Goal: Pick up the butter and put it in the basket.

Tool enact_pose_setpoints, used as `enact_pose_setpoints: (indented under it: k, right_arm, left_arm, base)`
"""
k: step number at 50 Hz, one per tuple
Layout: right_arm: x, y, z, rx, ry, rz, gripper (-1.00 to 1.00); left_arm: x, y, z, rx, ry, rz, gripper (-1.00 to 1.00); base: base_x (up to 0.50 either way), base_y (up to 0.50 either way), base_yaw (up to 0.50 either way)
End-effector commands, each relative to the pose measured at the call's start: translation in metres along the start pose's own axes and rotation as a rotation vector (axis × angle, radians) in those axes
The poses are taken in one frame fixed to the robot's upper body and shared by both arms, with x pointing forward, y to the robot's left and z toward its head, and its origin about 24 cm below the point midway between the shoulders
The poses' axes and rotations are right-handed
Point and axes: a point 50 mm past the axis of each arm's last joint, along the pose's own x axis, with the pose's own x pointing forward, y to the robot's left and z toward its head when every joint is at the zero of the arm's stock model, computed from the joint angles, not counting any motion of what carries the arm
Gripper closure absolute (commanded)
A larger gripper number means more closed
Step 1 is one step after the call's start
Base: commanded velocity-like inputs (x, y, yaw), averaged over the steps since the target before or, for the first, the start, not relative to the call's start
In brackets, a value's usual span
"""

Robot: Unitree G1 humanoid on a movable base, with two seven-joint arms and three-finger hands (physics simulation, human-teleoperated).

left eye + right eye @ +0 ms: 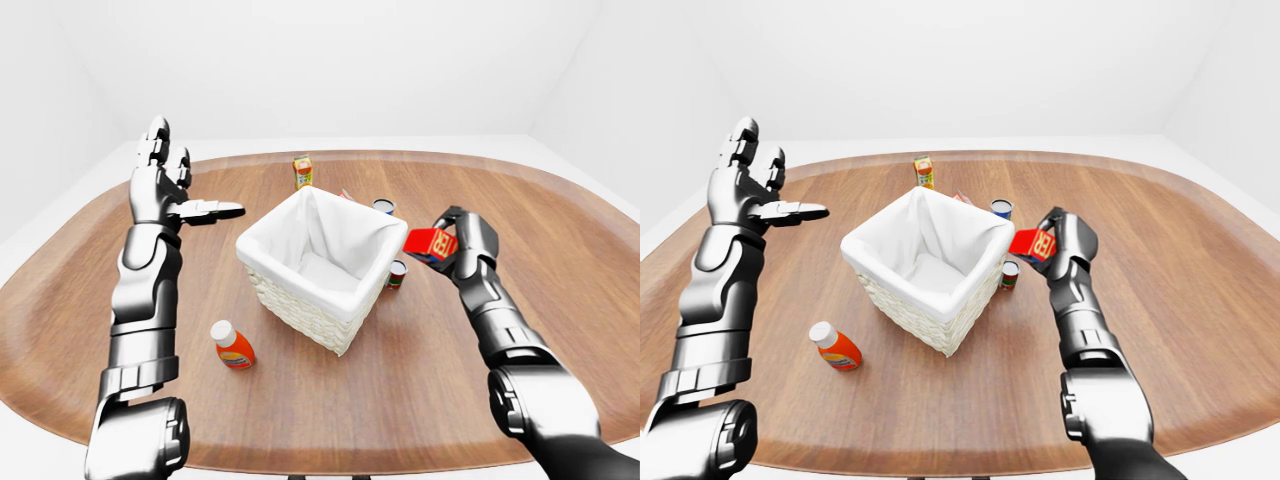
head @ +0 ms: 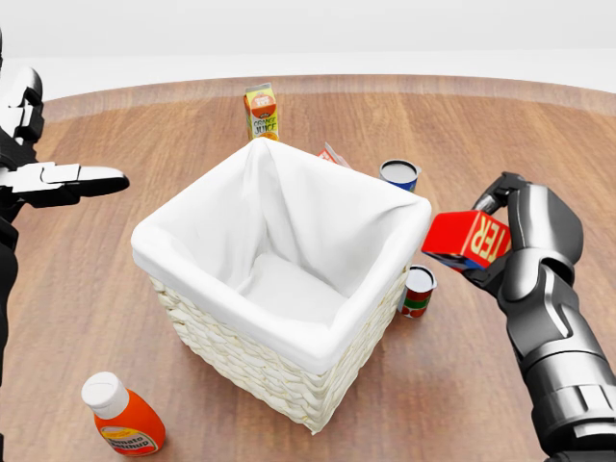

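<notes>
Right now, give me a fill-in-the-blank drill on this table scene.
1. The red butter is held in the robot's ____ hand.
2. The basket has a ____ cloth lining.
3. The left hand has its fingers ____, holding nothing.
4. The orange bottle lies on the ____.

Missing: right; white; open; table

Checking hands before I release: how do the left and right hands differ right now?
The right hand is shut on the butter, a red box held just right of the basket rim; the left hand holds nothing. The left hand's fingers are spread open, one pointing toward the basket; the right's curl round the box. The left stands farther from the basket. Both are raised off the table.
</notes>
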Motion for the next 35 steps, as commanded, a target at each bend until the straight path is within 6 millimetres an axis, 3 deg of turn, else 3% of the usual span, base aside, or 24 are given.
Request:
enact_pose_setpoints:
  k: [1, 22, 35]
  right_arm:
    - [0.008, -0.027, 0.021, 0.111, -0.052, -0.126, 1.00]
    - [0.011, -0.063, 0.053, 0.319, -0.154, -0.224, 1.00]
    - [0.013, -0.078, 0.085, 0.450, -0.230, -0.207, 1.00]
  left_arm:
    - [-0.001, 0.004, 0.000, -0.005, 0.000, 0.012, -1.00]
    - [-0.004, 0.009, -0.003, -0.016, 0.010, 0.029, -1.00]
    - [-0.007, 0.013, -0.003, -0.020, 0.011, 0.040, -1.00]
  base:
    - [0.00, 0.00, 0.00]
    - [0.00, 0.00, 0.00]
    - [0.00, 0.00, 0.00]
